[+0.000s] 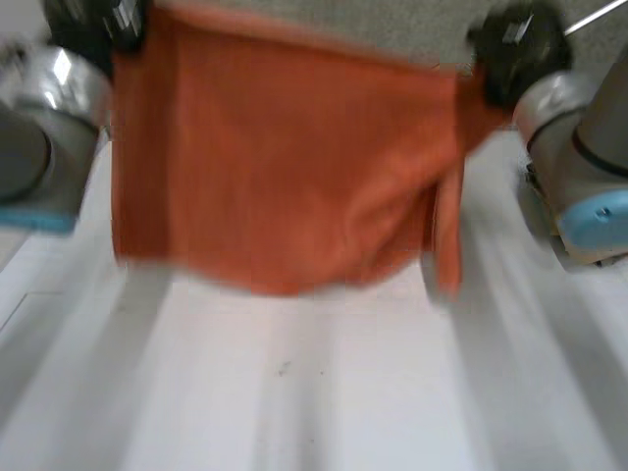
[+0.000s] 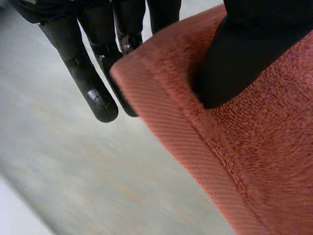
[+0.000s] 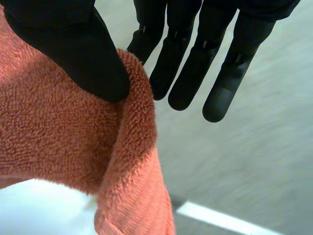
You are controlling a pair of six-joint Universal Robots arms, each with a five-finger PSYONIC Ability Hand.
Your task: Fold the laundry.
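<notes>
Towel: fuzzy terry cloth w/ ribbed hem; table smooth, matt.

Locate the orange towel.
Head view: the orange towel hangs above the white table, top corners pinched by the left robot hand and right robot hand.

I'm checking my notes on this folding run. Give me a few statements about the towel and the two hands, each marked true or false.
1. The orange towel hangs spread out, held up at its top. True.
2. The left hand is open and off the cloth. False: its thumb pinches the towel near a corner.
3. The right hand pinches the towel between thumb and fingers. True.
4. The towel lies folded flat on the white table. False: it hangs unfolded from both hands.
</notes>
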